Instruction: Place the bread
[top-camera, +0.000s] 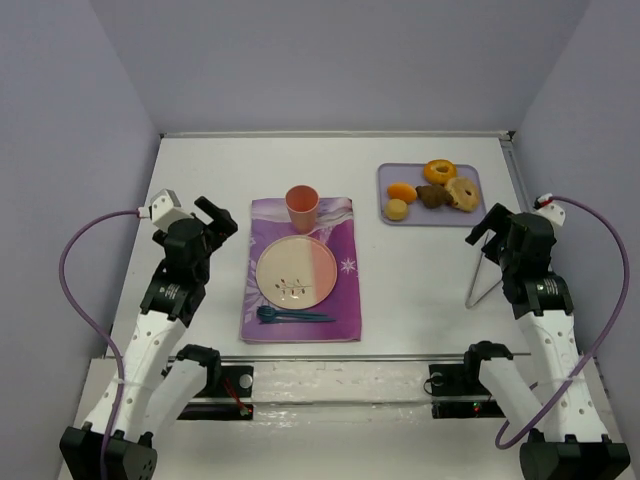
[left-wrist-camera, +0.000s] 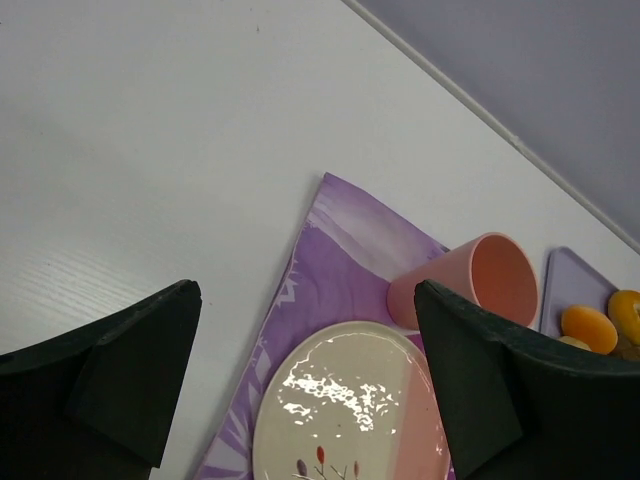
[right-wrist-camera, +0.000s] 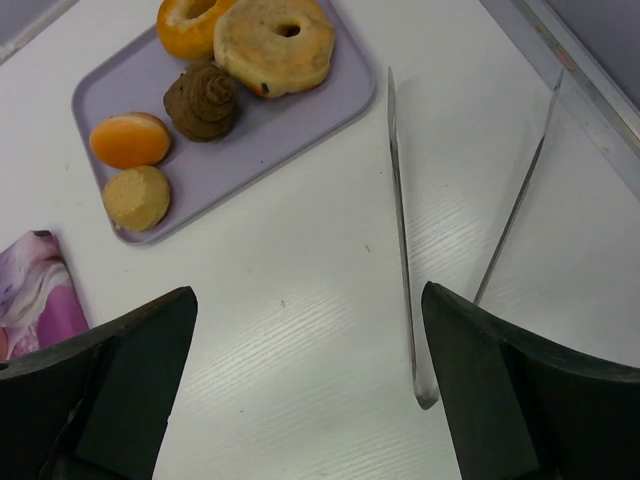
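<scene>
Pale tan, the bread (right-wrist-camera: 137, 197) rests at the near-left corner of the tray (right-wrist-camera: 290, 110), not yet lifted. Tongs (right-wrist-camera: 400, 230) lie in front of the tray's right end, presumably for gripping the bread. Left gripper (left-wrist-camera: 305, 300) and right gripper (right-wrist-camera: 308, 300): fingers apart, empty.

White dotted links (top-camera: 148, 345), black joints (top-camera: 170, 292), purple cables (top-camera: 66, 262), and a black left claw (top-camera: 216, 214) and right claw (top-camera: 484, 226).

Right of plate (top-camera: 295, 272), bread (top-camera: 397, 209) lies on tray (top-camera: 394, 175).
</scene>
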